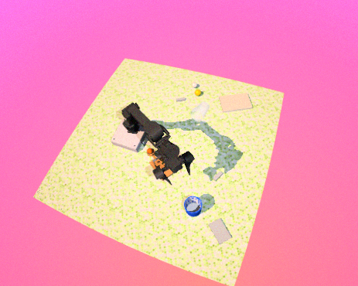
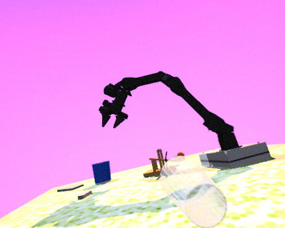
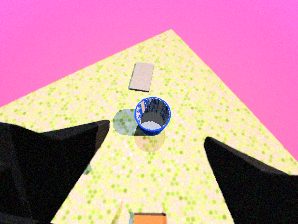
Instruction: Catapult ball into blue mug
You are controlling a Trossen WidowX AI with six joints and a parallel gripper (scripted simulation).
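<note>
The orange ball (image 1: pixel 150 151) (image 2: pixel 180 153) rests at the base-side end of the catapult, apparently on its arm's cup; the cup itself is not clear. The orange catapult (image 1: pixel 168 172) (image 2: pixel 152 173) (image 3: pixel 150 219) stands on the floor, partly hidden under my arm in the top view. The blue mug (image 1: pixel 193 206) (image 2: pixel 101 173) (image 3: pixel 153 116) stands upright, and no ball shows in it. My gripper (image 1: pixel 180 179) (image 2: pixel 108 127) (image 3: pixel 157 132) is wide open and empty, high above the floor, between the catapult and the mug as seen in the top view.
A grey slab (image 1: pixel 220 231) (image 2: pixel 70 188) (image 3: pixel 142 77) lies beyond the mug, a small block (image 1: pixel 218 176) (image 2: pixel 85 195) nearer. A clear cylinder (image 1: pixel 200 111) (image 2: pixel 206 206), yellow ball (image 1: pixel 198 93), white ball (image 1: pixel 195 85), small bar (image 1: pixel 181 100) and peach slab (image 1: pixel 236 103) lie farther off.
</note>
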